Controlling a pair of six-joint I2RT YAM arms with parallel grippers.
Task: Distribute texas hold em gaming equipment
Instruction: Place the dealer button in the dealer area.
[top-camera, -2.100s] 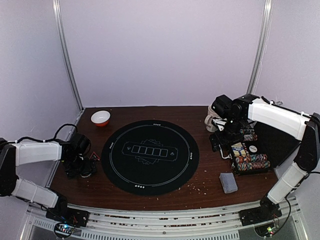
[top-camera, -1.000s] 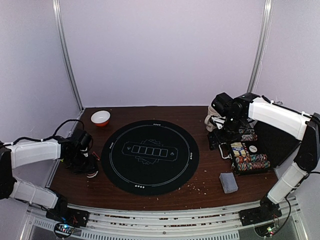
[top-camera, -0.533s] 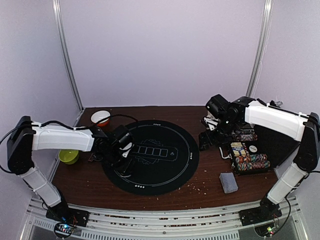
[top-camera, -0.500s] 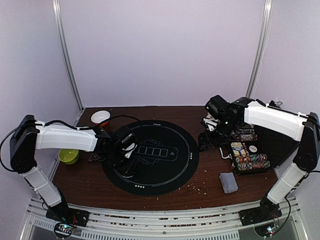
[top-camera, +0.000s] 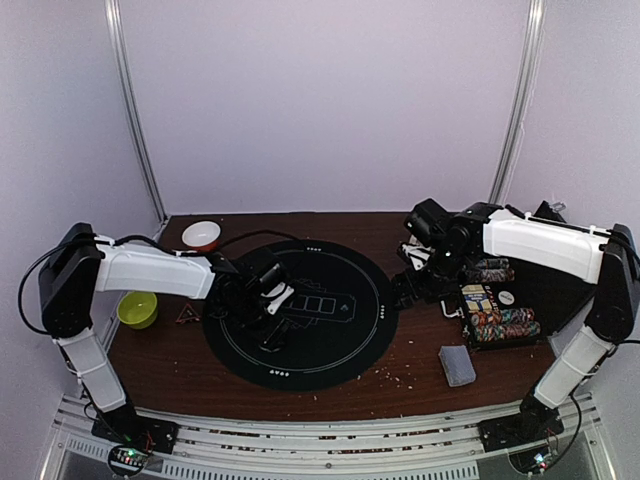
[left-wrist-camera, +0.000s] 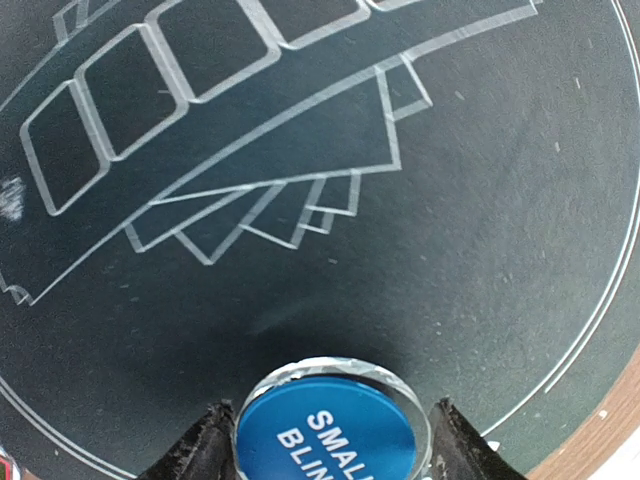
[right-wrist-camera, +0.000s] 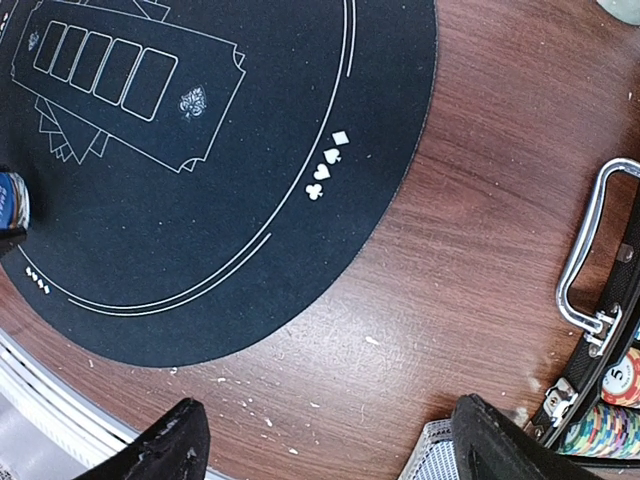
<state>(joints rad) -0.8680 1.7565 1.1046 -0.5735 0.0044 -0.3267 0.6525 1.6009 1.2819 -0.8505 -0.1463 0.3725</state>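
Note:
My left gripper (left-wrist-camera: 331, 448) is shut on a blue disc (left-wrist-camera: 326, 428) with a clear rim, lettered "SMALL BLIN". It hangs just above the black round mat (left-wrist-camera: 480, 250), near the mat's front-left part (top-camera: 277, 322). The same disc (right-wrist-camera: 10, 200) shows at the left edge of the right wrist view. My right gripper (right-wrist-camera: 336, 450) stands open with nothing between its fingers, over bare wood between the mat and the open chip case (top-camera: 500, 312). Striped poker chips (right-wrist-camera: 608, 428) lie in the case. A grey-blue deck of cards (top-camera: 456, 365) rests in front of the case.
A white-and-orange bowl (top-camera: 201, 235) stands at the back left. A green cup (top-camera: 136, 309) and a red triangle piece (top-camera: 185, 315) lie left of the mat. The case's metal handle (right-wrist-camera: 588, 250) points toward the mat. White crumbs dot the wood near the front edge.
My left arm has swung from the table's left edge out over the mat, carrying the disc, and the green cup has come into view. My right gripper has moved left off the case.

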